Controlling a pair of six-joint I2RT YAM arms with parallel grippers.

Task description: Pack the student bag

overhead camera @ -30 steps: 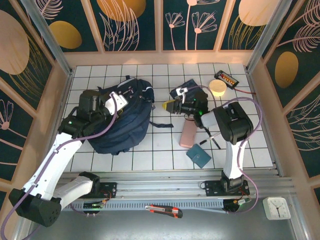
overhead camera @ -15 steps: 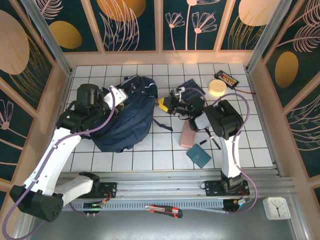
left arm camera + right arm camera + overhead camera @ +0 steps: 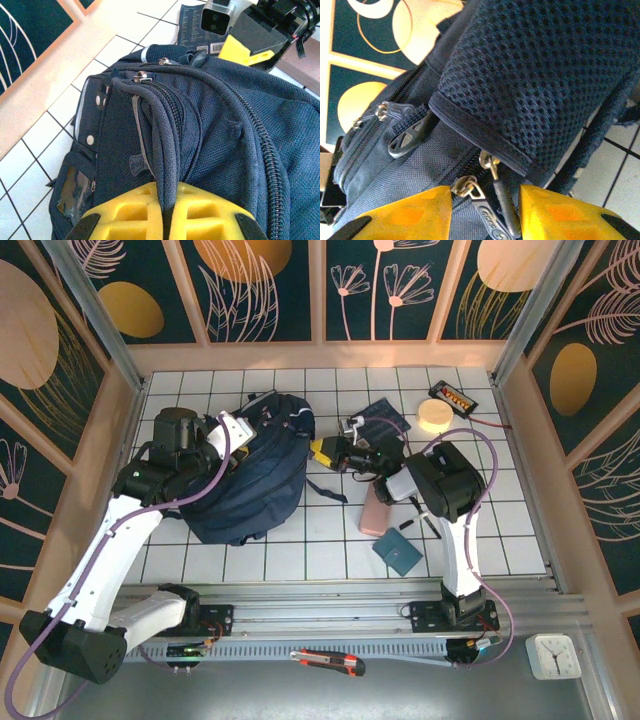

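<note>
Top external view: the bag [image 3: 250, 480] is lying on the tiled table [image 3: 330, 550], between the two arms. The left pincer [image 3: 243, 436] is resting on the bag's top edge. Its tips are hiding under the wrist housing, so its grip is hard to make out from here. The right pincer [image 3: 322, 449] is pressing up against the bag's right side, showing just a bit of yellow. A pink case [image 3: 376, 512] is lying beside it, near its arm.

Left wrist view: the left pincer [image 3: 166, 202] is squeezing together on a thick fabric ridge [image 3: 167, 145] of the bag [image 3: 235, 135], which is running straight out from between the yellow pads. The picture's lower edge is cutting the pads off. Beyond the ridge, a yellow finger [image 3: 247, 50] of the right pincer is peeking over the bag's far side.

Right wrist view: the right pincer [image 3: 485, 200] is standing spread, with two zipper pulls [image 3: 470, 190] of the bag [image 3: 420, 160] lying in the gap. A mesh panel [image 3: 535, 65] is hanging just ahead of it, covering the zip's onward run. Whether either side is touching a pull is hard to tell.
</note>
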